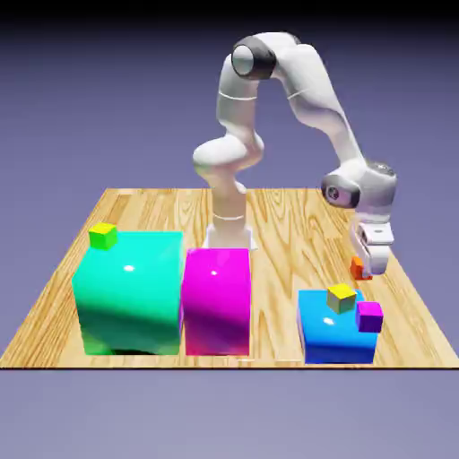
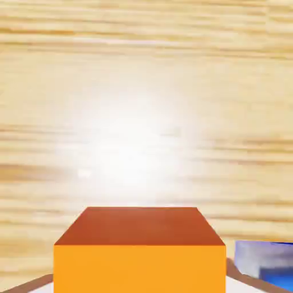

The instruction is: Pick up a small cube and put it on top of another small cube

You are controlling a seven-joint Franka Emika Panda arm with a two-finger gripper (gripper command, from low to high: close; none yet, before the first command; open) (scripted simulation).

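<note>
while the jaws (image 1: 369, 265) clench the orange cube (image 2: 139, 252) low over the table (image 1: 269, 215), the yellow-tan cube (image 1: 342, 298) sits on the blue block (image 1: 327, 336), nearer the camera and toward the exterior view's left.

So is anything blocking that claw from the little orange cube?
No. The end effector is already shut on the orange cube, down by the wooden table; nothing sits between them.

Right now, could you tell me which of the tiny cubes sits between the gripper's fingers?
The tiny plain orange cube, on the wooden table; the yellow-green, yellow-tan and purple ones rest on big blocks.
</note>
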